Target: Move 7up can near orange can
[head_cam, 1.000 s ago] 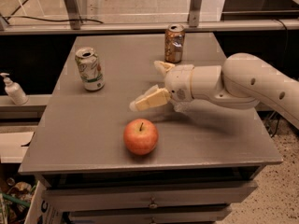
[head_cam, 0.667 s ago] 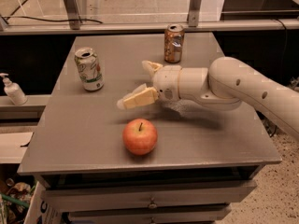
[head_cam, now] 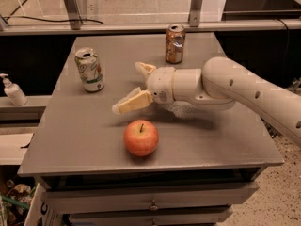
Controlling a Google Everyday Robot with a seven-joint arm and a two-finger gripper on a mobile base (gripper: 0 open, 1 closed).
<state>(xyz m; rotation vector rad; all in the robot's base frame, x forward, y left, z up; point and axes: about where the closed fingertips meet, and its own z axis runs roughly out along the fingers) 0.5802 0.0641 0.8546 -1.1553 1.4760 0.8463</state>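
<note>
camera view: my gripper (head_cam: 137, 85) hangs over the table (head_cam: 75, 140), fingers apart and empty, right of the 7up can (head_cam: 89, 69), which stands upright near the left edge. risk: a fast approach could tip it or push it off that edge. the apple (head_cam: 141, 138) sits close below. bare room lies left of the orange can (head_cam: 175, 44).

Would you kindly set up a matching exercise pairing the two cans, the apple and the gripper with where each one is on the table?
1. 7up can
2. orange can
3. apple
4. gripper

A. near the front edge of the table
B. near the back edge, right of centre
C. left side, upright
D. over the middle, jaws open, holding nothing

Pairs: 1-C, 2-B, 3-A, 4-D
</note>
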